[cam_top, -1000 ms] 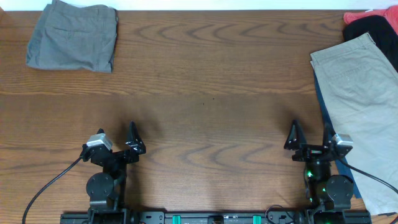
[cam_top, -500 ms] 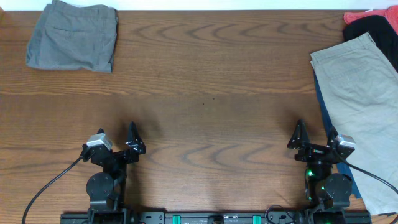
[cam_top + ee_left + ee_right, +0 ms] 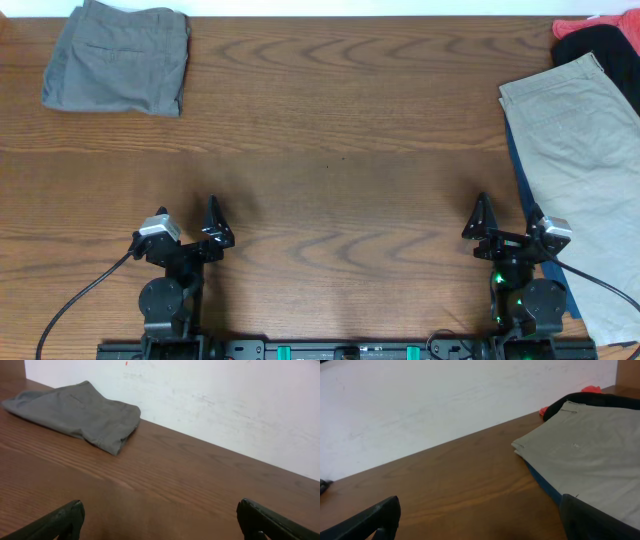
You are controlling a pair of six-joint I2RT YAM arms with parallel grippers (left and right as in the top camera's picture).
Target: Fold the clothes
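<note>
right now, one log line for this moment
left jaws open, empty | right jaws open, empty | grey shorts folded, far-left corner | beige shorts flat, right edge, untouched

The beige shorts [image 3: 580,160] ran off the overhead view's right edge; the red garment [image 3: 575,27] and black garment [image 3: 600,45] were cropped at the far right corner. The blue garment [image 3: 542,482] lay mostly hidden under the beige shorts. Each wrist view cut off the left claw [image 3: 159,522] and right claw [image 3: 480,520], leaving only fingertips along the bottom edge.

Open table [image 3: 340,120] between grey shorts [image 3: 118,60], beige shorts [image 3: 580,150]
</note>
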